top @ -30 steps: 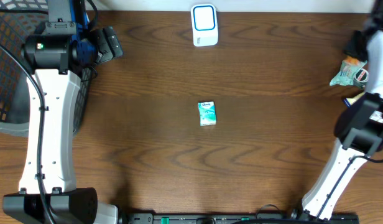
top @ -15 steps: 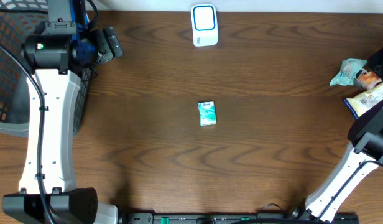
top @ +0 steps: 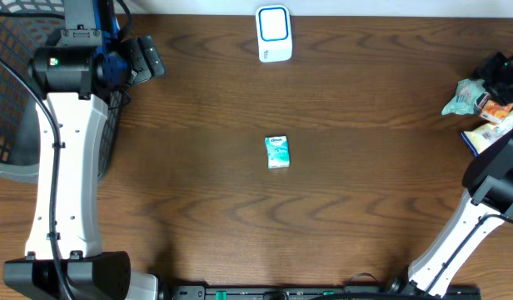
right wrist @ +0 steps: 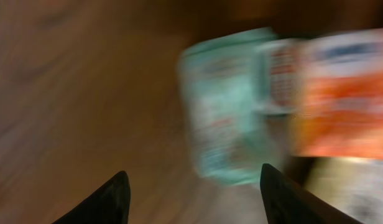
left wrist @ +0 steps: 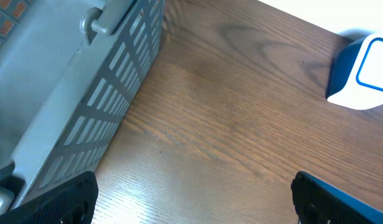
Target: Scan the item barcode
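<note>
A small teal box point(top: 277, 152) lies flat in the middle of the brown table point(top: 365, 192), with no gripper near it. The white and blue scanner point(top: 273, 33) stands at the far edge and shows again as the scanner point(left wrist: 364, 73) in the left wrist view. My left gripper point(top: 151, 57) hangs open at the far left beside the basket, and the left gripper point(left wrist: 191, 202) has only bare wood between its fingers. My right gripper point(top: 500, 70) is at the right edge over a pile of packets. The blurred right wrist view shows the right gripper point(right wrist: 194, 196) open and empty.
A grey mesh basket point(top: 11, 92) stands on the table's left side, also seen as the basket point(left wrist: 86, 87). At the right edge lie a teal packet point(top: 461, 97), an orange packet point(top: 493, 106) and a blue and white pack point(top: 481, 138). The teal packet point(right wrist: 232, 118) and orange packet point(right wrist: 347, 106) lie beyond the right fingers.
My right gripper has gone from shut to open and shifted along the right edge, now hanging above the packets. The left arm and the teal box have not moved.
</note>
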`<action>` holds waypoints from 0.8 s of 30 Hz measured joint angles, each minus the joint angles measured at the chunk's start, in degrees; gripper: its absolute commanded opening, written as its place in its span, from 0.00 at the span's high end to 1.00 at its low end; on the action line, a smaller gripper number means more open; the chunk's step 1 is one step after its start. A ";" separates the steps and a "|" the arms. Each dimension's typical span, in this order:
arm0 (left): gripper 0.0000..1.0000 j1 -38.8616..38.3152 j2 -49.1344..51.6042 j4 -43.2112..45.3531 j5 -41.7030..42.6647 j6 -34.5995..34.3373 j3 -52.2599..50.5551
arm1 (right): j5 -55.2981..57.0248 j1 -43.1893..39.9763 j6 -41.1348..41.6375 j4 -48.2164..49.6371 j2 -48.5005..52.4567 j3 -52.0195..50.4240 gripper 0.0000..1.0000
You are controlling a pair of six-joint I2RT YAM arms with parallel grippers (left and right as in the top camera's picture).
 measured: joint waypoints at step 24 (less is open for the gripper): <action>0.02 0.00 0.00 0.02 0.00 0.02 0.00 | -12.02 44.22 -21.22 -8.72 -8.70 -15.39 0.81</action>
